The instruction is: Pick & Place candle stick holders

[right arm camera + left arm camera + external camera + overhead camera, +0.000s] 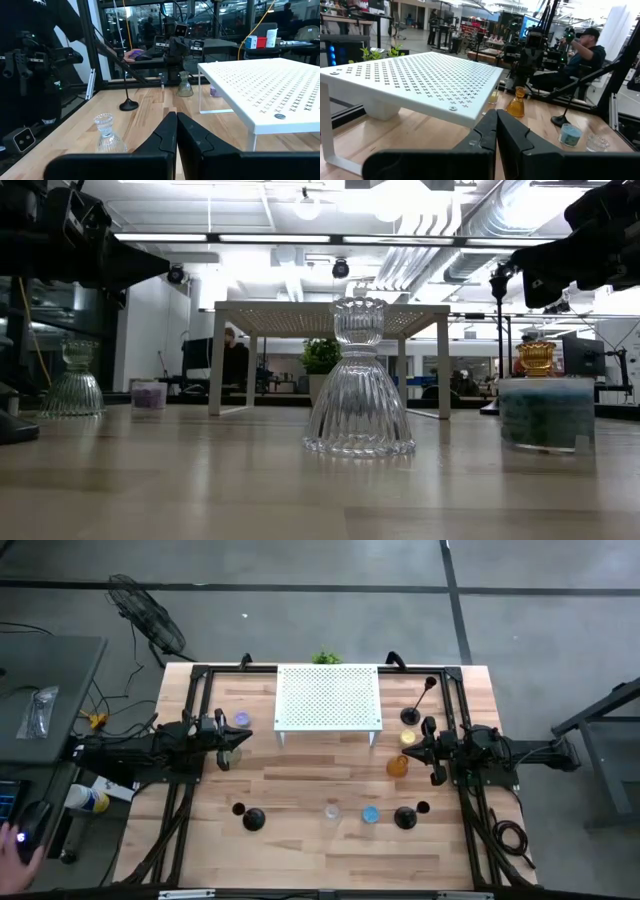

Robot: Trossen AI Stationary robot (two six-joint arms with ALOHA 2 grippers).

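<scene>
Three black candlesticks stand on their round bases: near left [253, 819], near right [405, 817] and far right [410, 716]. A clear glass holder [332, 811] and a blue cup [371, 814] stand near the front edge, also in the low view: clear holder [358, 380], blue cup [545, 412]. An orange holder [398, 765] and a yellow cup [407, 737] stand by my right gripper [414, 747], which is shut and empty. A purple cup [241, 720] and a clear ribbed holder [74, 380] stand by my left gripper [232, 743], also shut and empty.
A white perforated stand [329, 697] on legs sits at the table's far middle. Black frame rails [195, 690] run along both table sides. A person [580, 50] sits beyond the table's right side. A fan [150, 615] stands on the floor at the far left.
</scene>
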